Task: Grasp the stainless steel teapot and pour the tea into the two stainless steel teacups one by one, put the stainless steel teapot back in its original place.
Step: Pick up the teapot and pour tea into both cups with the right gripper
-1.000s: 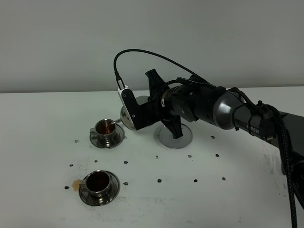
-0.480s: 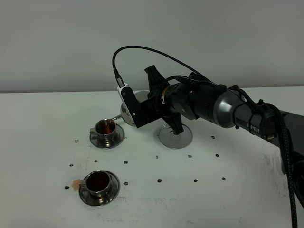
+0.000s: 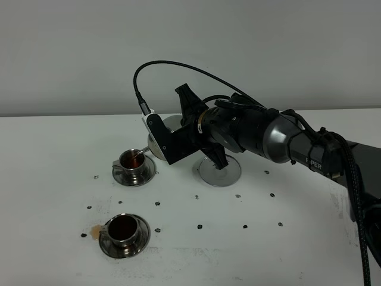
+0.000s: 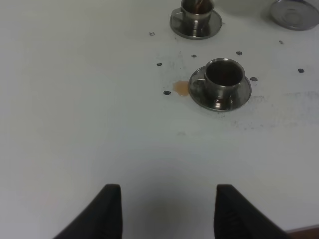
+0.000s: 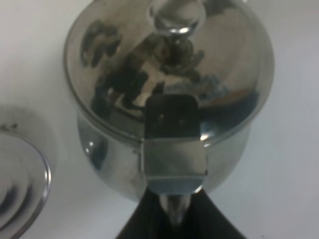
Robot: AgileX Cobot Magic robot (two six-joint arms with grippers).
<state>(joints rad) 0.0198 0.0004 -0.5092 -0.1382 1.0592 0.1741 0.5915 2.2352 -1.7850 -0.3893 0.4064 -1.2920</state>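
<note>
1. Steel everywhere: one teapot [image 5: 169, 94], two teacups, the far teacup [image 3: 132, 161] and near teacup [image 3: 124, 229], and one bare saucer [image 3: 220, 173].
2. The right gripper [image 5: 172, 219] clamps the teapot's handle [image 5: 173, 159], holding it tilted, spout at the far teacup.
3. The left gripper [image 4: 167, 209] hangs empty, fingers spread.
4. Only the right wrist view shows the knobbed lid [image 5: 214, 59]; the high view hides most of the pot.

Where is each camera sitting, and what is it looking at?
Exterior high: mounted high off the arms, looking down on the white table; the right arm holds the teapot tilted toward the far cup.
Left wrist: on the left arm, looking across the table at the near cup; the left fingers show, open.
Right wrist: on the right arm, close on the teapot's lid; the right fingers clamp its handle.
Shared: high and left wrist views both show both cups.
</note>
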